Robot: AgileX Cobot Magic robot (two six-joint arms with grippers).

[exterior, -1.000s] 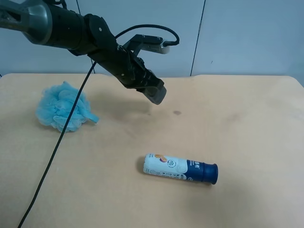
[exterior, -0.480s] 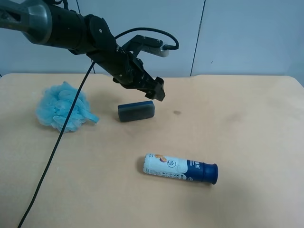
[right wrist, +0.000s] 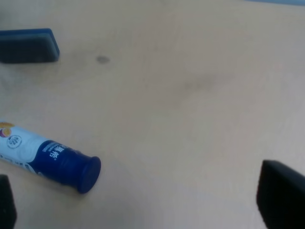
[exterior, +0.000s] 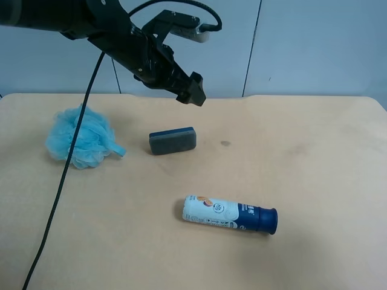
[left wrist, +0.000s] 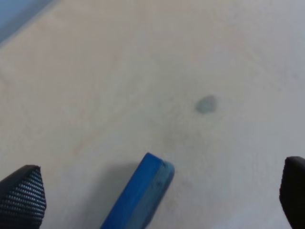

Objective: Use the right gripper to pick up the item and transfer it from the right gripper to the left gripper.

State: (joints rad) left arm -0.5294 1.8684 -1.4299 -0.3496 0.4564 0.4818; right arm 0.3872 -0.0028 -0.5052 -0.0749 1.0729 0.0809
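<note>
The item (exterior: 172, 140), a dark grey block with a bluish band, lies flat on the tan table. It also shows in the right wrist view (right wrist: 28, 45) and in the left wrist view (left wrist: 138, 195). The left gripper (exterior: 188, 95), on the black arm with the trailing cable, hangs open and empty above the item and slightly behind it. In the left wrist view the left gripper (left wrist: 158, 198) has its jaws wide apart over the item. The right gripper (right wrist: 143, 205) is open and empty, and its arm is out of the exterior high view.
A white-and-navy bottle (exterior: 230, 214) lies on its side nearer the front; it also shows in the right wrist view (right wrist: 47, 155). A fluffy light-blue bath pouf (exterior: 81, 136) sits at the exterior high view's left. A black cable (exterior: 60, 181) trails across the table.
One second ago the left gripper held the item above the table. It let go, the item dropped onto the table, and the gripper has since risen and pulled back.
</note>
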